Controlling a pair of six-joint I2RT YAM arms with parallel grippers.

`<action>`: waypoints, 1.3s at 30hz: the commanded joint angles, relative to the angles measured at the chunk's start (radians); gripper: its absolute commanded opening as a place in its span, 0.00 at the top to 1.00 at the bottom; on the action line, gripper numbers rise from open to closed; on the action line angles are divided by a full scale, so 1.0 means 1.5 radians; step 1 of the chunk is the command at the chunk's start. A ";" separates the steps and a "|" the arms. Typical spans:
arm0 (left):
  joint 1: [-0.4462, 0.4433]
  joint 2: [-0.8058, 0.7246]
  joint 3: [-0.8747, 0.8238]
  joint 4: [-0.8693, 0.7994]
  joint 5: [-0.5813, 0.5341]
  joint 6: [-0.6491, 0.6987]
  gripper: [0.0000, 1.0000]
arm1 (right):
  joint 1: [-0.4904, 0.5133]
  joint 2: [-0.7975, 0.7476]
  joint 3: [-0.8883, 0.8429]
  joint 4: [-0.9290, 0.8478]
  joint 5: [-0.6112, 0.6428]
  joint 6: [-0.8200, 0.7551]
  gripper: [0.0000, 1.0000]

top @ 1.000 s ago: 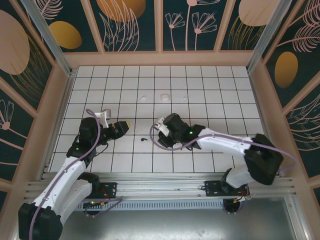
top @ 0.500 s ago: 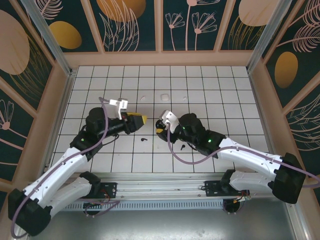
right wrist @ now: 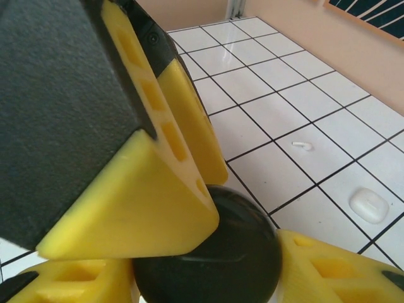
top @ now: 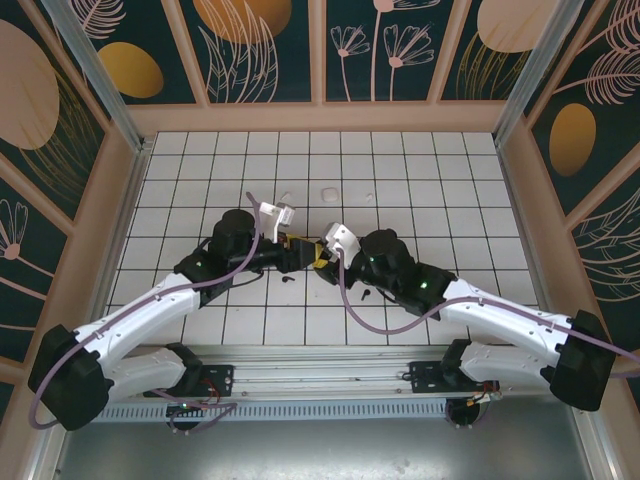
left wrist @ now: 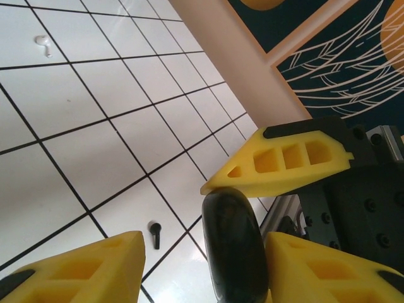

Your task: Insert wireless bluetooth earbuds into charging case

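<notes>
Charging case [right wrist: 208,243], black, is clenched in the right pincer [right wrist: 205,278]; left pincer [left wrist: 205,252] straddles it, released.

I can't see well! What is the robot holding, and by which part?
The right gripper pinches the round black case by its opposite sides. The left gripper straddles it too, with a gap at one finger.

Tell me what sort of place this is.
Probably a purpose-built robot test cell, not a home: a white tiled floor boxed in by printed wall panels, with an aluminium rail along the near edge.
</notes>
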 commanded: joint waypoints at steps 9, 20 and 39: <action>-0.002 0.002 0.014 0.051 0.020 0.013 0.87 | 0.007 -0.028 0.001 0.026 -0.008 0.002 0.50; -0.003 0.005 -0.002 0.054 0.037 -0.009 0.73 | 0.006 -0.029 0.004 0.024 -0.005 0.001 0.51; -0.005 0.026 -0.014 0.086 0.076 -0.041 0.67 | 0.006 -0.023 0.017 -0.002 -0.002 0.013 0.51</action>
